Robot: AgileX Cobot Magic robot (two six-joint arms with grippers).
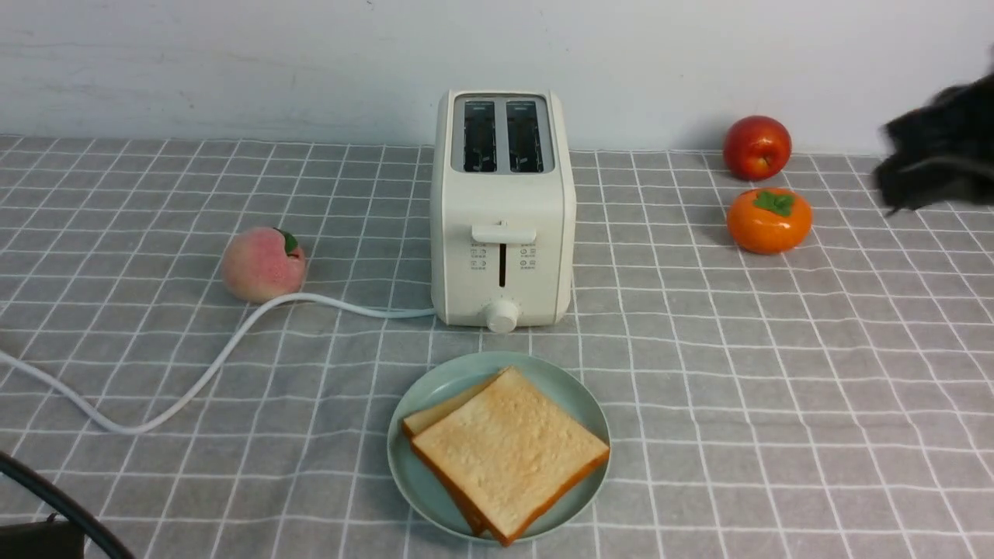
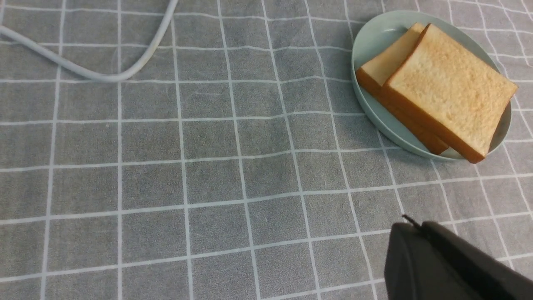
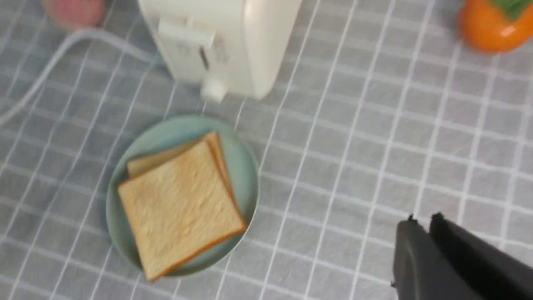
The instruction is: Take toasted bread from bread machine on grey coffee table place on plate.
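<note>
Right wrist view, blurred, is showing right gripper (image 3: 422, 223) apparently clenched empty, toasted bread (image 3: 179, 206) lying stacked on plate (image 3: 166, 131) well ahead of it; placing seemingly finishing, next move requiring only retreat.

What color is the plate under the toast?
Pale mint green, plain. The plate shows best in the front view.

Perhaps lab: staged checked table (image 1: 776, 388)
</note>
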